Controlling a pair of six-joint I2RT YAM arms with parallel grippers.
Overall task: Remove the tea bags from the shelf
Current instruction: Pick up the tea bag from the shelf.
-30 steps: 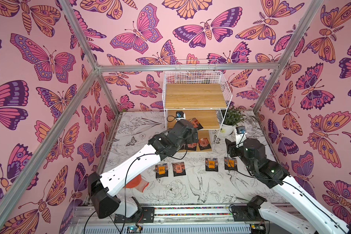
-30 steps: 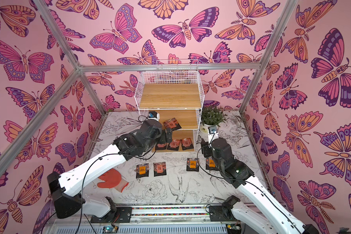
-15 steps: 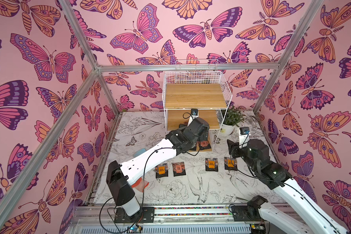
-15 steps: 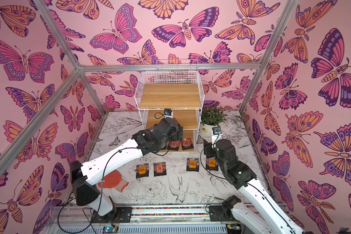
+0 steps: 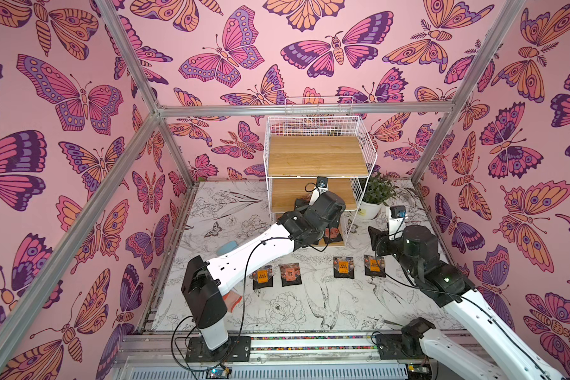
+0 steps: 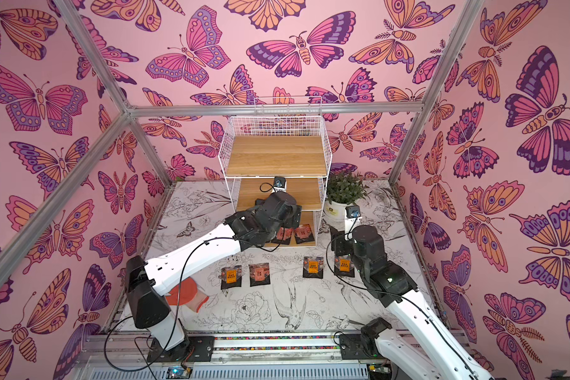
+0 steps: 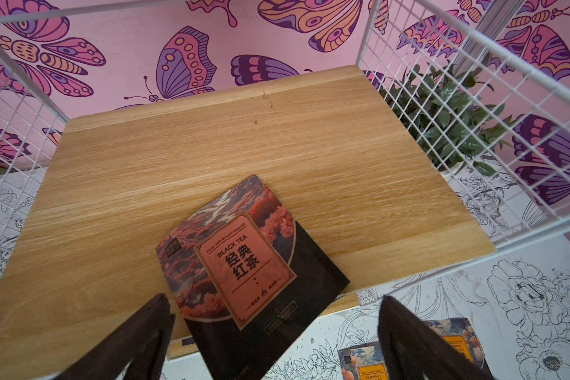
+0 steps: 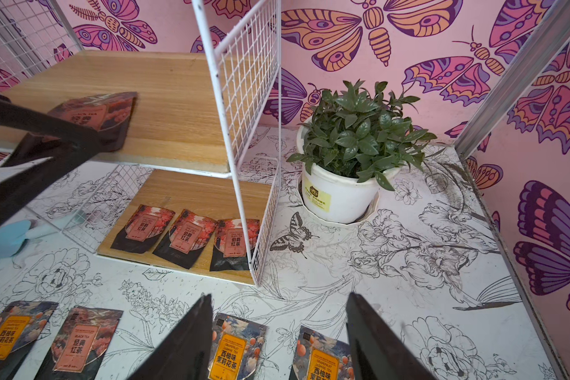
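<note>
**On shelf (image 5: pixel 313 156) mid board (image 7: pixel 277 148): 1 tea bag (image 7: pixel 244 260), L gripper (image 7: pixel 273 297) astride**

Bag overhangs front edge; jaws wide, not closed. Btm board (image 8: pixel 195 194): 3 bags (image 8: pixel 185 237). Table (image 5: pixel 310 316): 4 bags (image 5: pixel 343 267) in row; R gripper (image 8: pixel 278 296) above, part open, empty.

Both top views look from high above the front edge of the table (image 5: pixel 310 312) down toward the back wall (image 5: pixel 277 49), far enough to hold the whole shelf (image 5: pixel 316 158). The left wrist camera is close over the middle board (image 7: pixel 277 148) of the shelf and looks past the left hand (image 7: pixel 273 297) onto one tea bag (image 7: pixel 241 260). The right wrist camera, low over the table behind the right hand (image 8: pixel 279 295), faces the side of the shelf and a potted plant (image 8: pixel 359 131); that tea bag and the plant show in both wrist views.
</note>
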